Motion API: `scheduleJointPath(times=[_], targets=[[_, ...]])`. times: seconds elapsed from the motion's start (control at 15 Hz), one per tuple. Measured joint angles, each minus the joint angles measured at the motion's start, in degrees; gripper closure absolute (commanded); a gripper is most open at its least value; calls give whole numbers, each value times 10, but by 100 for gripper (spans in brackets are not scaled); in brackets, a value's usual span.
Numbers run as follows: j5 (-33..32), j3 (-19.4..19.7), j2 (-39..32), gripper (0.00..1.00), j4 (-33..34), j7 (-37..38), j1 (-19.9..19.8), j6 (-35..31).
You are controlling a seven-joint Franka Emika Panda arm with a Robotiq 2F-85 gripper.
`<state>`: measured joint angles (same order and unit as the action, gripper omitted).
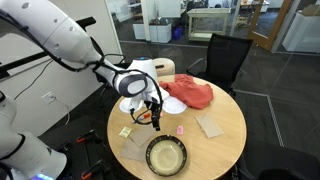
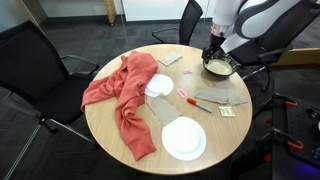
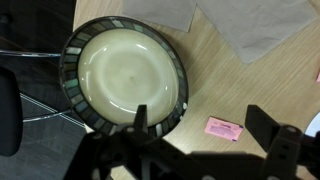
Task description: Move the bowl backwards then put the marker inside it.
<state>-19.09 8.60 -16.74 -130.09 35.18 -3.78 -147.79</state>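
1. Dark carpet and black chairs [image 1: 228,55] surround a round wooden table [image 1: 225,140]. In an exterior view the arm [image 1: 60,40] reaches in from the left, and the gripper [image 1: 152,115] hangs over the table's middle left.
2. The bowl [image 1: 166,156] sits empty at the near edge, just nearer than the gripper. A red cloth [image 1: 190,93] lies on the far side. A yellow square [image 1: 125,131] lies left of the gripper, and a pink piece [image 1: 181,130] and a brown paper sheet [image 1: 210,125] lie to its right.
3. In an exterior view the bowl [image 2: 218,68] is at the far right edge, with the gripper [image 2: 213,52] above it covering part of the rim. The marker [image 2: 197,102] lies flat on the wood, nearer than the bowl and apart from it. The cloth [image 2: 120,95] sprawls on the left, and two white discs [image 2: 185,138] lie beside it.
4. In the wrist view the bowl [image 3: 122,75] fills the upper left. The gripper [image 3: 200,118] is spread wide and holds nothing. One of its fingers [image 3: 140,118] overlaps the bowl's near rim, but I cannot tell whether it touches. The pink piece [image 3: 224,128] lies between the fingers, and the sheet [image 3: 260,25] is at the upper right.
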Motion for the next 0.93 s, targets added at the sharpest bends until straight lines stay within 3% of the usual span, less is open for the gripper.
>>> scheduleJointPath(times=[0.93], targets=[[16, 35, -80, 0, 23, -5, 12, -6]])
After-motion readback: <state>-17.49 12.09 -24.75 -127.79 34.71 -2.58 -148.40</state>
